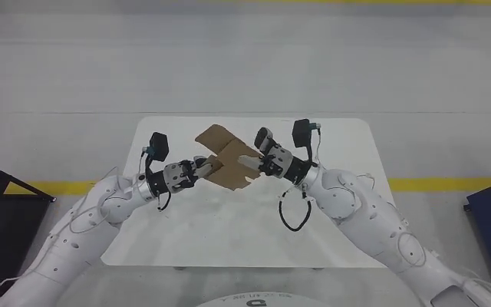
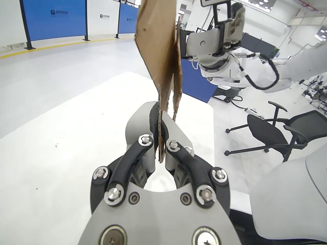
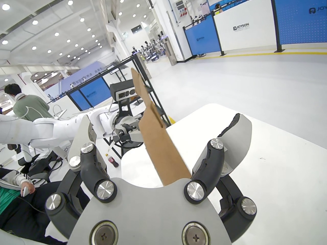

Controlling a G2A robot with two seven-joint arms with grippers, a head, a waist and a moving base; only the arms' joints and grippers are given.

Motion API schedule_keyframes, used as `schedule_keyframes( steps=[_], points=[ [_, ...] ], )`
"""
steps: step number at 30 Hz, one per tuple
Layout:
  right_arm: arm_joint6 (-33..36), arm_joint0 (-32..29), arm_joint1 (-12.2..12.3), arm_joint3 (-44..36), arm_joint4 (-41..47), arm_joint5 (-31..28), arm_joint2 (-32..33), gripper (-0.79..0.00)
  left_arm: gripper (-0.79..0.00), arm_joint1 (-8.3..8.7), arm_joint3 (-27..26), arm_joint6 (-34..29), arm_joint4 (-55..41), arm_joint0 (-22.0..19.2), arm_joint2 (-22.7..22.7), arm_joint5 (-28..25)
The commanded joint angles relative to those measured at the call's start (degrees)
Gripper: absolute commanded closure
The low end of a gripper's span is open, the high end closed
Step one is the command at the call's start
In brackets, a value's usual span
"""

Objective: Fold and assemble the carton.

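While the left gripper (image 2: 159,126) clamps an edge of the flat brown cardboard carton (image 1: 226,153) mid-frame above the white table (image 1: 230,230), the right gripper (image 3: 163,126) straddles it, fingers apart.

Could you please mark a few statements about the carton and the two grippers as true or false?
1. The left gripper is shut on the carton. True.
2. The right gripper is also shut on the carton. False: its fingers are spread wide, and the carton passes between them.
3. The carton lies flat on the table. False: the left gripper holds it up off the table, between the two arms.
4. The table is white. True.
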Motion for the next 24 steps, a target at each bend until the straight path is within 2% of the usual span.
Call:
schedule_keyframes(
  steps=[1,13,20,24],
  points=[
    [0.81,0.16,-0.32,-0.49,-1.21,1.24,-0.69,-0.785,0.000,-0.26,0.31,-0.03,-1.11,-0.19,0.18,-0.28],
    [7.22,0.29,-1.73,-2.71,-6.21,-1.56,-4.64,-0.785,0.000,-1.40,1.72,-2.52,-8.39,-1.19,-0.42,1.20],
    [10.65,1.67,-2.72,-2.13,-6.08,-0.93,-6.20,-0.785,0.000,-1.89,2.36,-3.20,-10.91,-1.18,-1.02,-0.67],
    [9.03,1.63,-2.96,-1.67,-5.70,-1.07,-5.02,-0.785,0.000,-1.94,3.36,-3.43,-12.77,-0.92,-2.01,-3.09]
  ],
)
